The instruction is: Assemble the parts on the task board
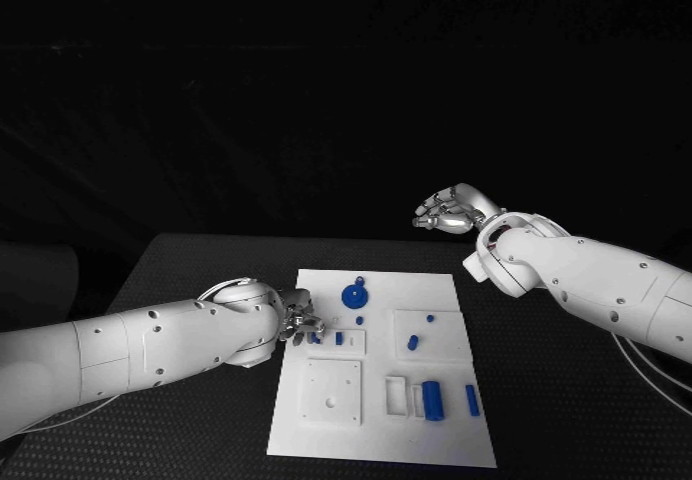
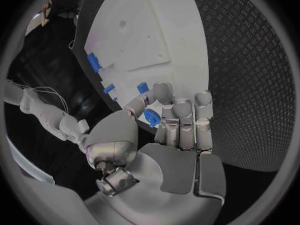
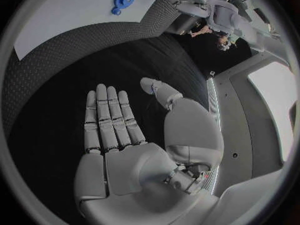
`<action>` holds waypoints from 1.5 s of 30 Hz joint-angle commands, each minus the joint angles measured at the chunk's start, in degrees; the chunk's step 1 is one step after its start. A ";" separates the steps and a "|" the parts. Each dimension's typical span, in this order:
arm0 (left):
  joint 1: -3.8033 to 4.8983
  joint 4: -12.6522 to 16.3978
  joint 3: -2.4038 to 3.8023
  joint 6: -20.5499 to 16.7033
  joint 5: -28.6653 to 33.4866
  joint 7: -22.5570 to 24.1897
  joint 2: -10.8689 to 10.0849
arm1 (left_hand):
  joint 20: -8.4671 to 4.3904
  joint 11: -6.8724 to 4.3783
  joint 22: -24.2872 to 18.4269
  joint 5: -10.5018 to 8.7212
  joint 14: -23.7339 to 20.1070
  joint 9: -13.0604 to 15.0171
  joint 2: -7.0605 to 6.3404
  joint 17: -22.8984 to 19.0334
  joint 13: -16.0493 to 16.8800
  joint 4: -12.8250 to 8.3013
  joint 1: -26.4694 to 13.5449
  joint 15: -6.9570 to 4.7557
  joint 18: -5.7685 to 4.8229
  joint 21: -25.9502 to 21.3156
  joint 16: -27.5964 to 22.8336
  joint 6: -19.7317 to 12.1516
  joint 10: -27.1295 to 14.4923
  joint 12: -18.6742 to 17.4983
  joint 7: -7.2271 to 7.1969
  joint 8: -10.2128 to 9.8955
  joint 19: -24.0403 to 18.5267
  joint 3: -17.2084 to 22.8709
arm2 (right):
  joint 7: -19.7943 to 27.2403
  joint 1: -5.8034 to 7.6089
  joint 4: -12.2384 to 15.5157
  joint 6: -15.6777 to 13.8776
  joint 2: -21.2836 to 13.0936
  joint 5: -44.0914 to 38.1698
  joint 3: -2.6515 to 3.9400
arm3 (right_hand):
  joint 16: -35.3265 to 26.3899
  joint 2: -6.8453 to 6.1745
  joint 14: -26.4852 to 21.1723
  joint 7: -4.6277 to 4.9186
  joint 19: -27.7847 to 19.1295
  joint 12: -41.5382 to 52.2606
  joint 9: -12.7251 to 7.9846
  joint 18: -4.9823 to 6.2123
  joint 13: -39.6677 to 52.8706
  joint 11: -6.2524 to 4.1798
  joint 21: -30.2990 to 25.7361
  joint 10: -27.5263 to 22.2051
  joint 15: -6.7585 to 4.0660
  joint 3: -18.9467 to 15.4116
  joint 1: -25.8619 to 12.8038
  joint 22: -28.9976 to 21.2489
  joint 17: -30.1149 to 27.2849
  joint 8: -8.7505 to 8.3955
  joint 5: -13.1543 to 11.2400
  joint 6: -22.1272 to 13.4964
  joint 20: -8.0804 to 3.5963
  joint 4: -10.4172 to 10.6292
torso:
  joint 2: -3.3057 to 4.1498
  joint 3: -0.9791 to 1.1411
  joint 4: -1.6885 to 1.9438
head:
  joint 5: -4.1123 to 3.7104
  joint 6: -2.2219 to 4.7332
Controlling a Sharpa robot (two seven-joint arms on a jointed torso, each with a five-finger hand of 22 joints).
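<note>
Black textured counter spreads under everything, with the flat white rectangular task board lying at its middle. Over at the board's nine o'clock edge, the left silver robot hand pinches a small blue part between thumb and fingers, just above the white surface. Up at one o'clock, well clear of the board, the right silver robot hand hangs flat and spread, holding nothing. A round blue disc with a tab sits near twelve o'clock; a blue cylinder lies on its side toward five o'clock.
</note>
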 commanded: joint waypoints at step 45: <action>-1.37 -0.45 0.03 -1.15 -1.70 1.54 0.67 | -7.54 -0.27 1.21 -0.42 0.79 0.14 0.53 -0.11 0.21 0.22 0.13 -1.46 0.51 0.63 0.20 5.12 -0.36 0.32 -4.87 0.13 0.55 0.40 | 0.05 -0.05 0.10 0.75 -0.15 -0.10 0.01 | -0.45 0.07 -0.55 0.06 -0.48 -0.51 -0.17 0.19 -0.04 0.11 -0.44 0.06 0.06 -0.06 0.47 0.21 -0.12 0.35 0.30 -0.45 -0.05 0.38 | 0.00 0.02 0.00 | -0.12 -0.07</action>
